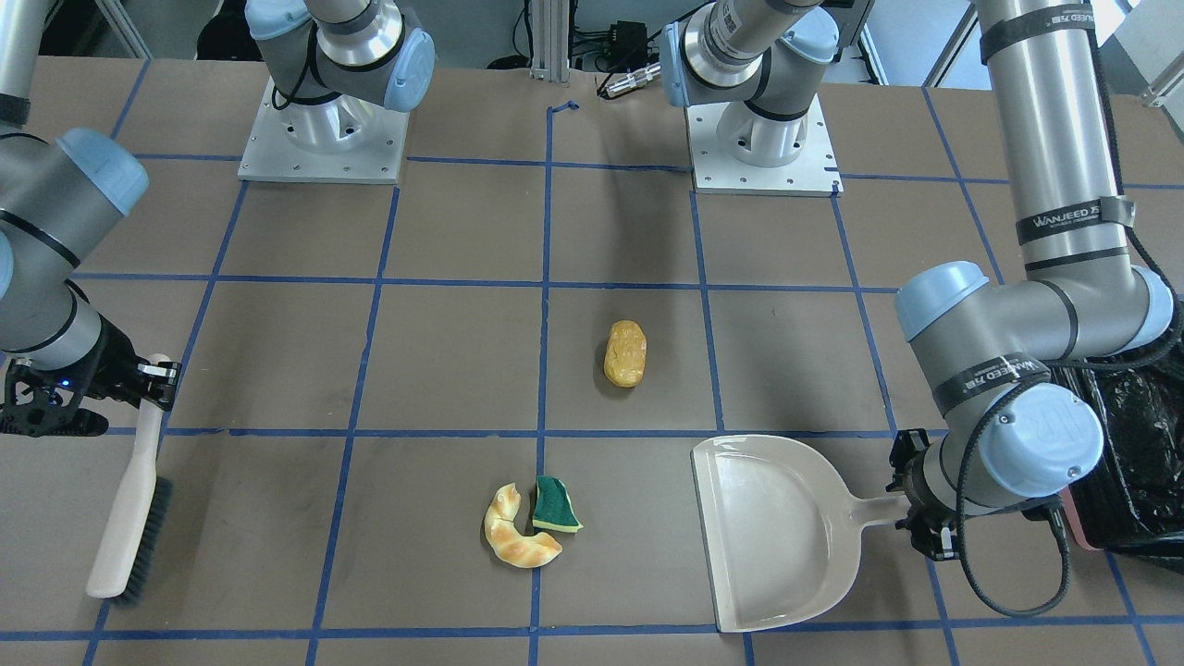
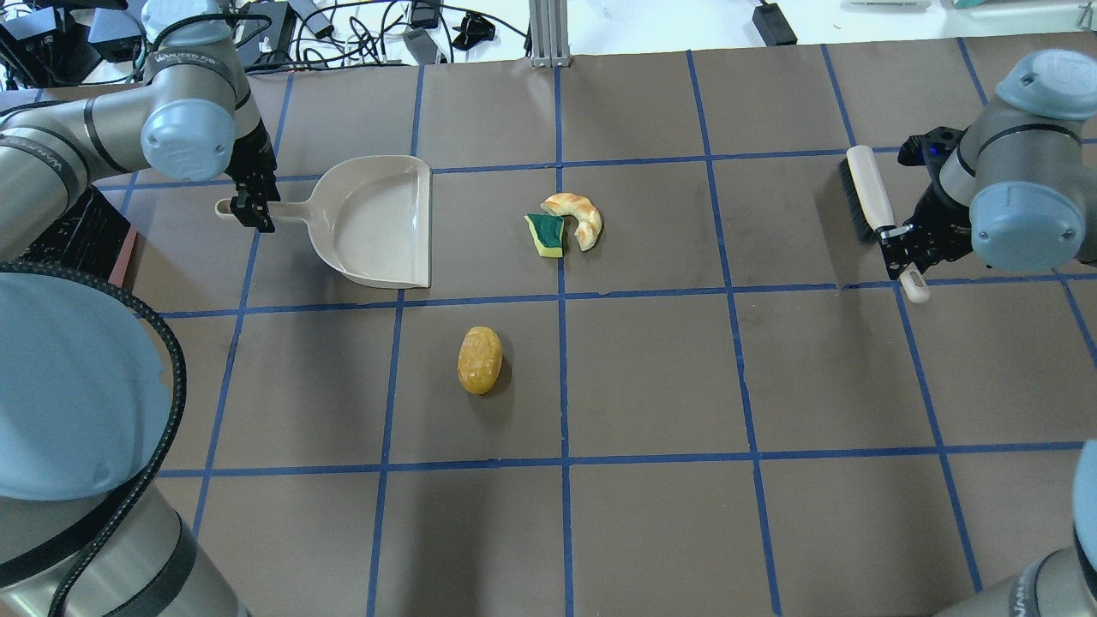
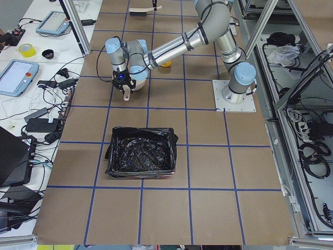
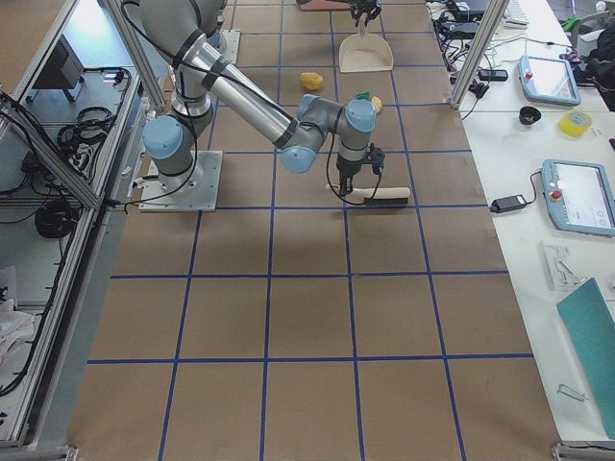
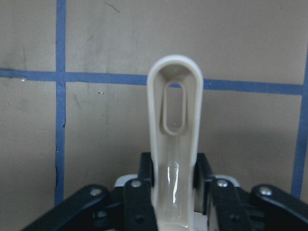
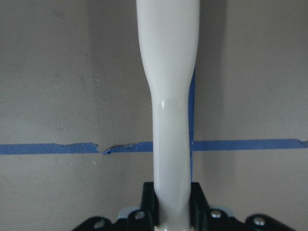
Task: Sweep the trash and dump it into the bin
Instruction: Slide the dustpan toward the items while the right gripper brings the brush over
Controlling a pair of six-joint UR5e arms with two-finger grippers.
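"What are your two hands doing?"

"My left gripper (image 2: 254, 210) is closing on the handle of the beige dustpan (image 2: 377, 214). The pan lies flat on the table (image 2: 651, 386) with its open mouth facing the middle. My right gripper (image 2: 900, 244) is closed around the handle of the brush (image 2: 864, 190). The bristles point toward the middle too. I cannot tell whether they touch the table."

"Where is the trash?"

"All three pieces lie on the table between my hands. The croissant (image 2: 581, 216) and the sponge piece (image 2: 546, 234) touch each other. They are near the dustpan's mouth but apart from it. The potato lump (image 2: 480, 360) lies alone, closer to my base and apart from the pan."

"And the bin?"

"The bin (image 3: 141, 131) stands at the table's end on my left, beyond the dustpan handle. It is lined with a crinkled black bag (image 3: 140, 153)."
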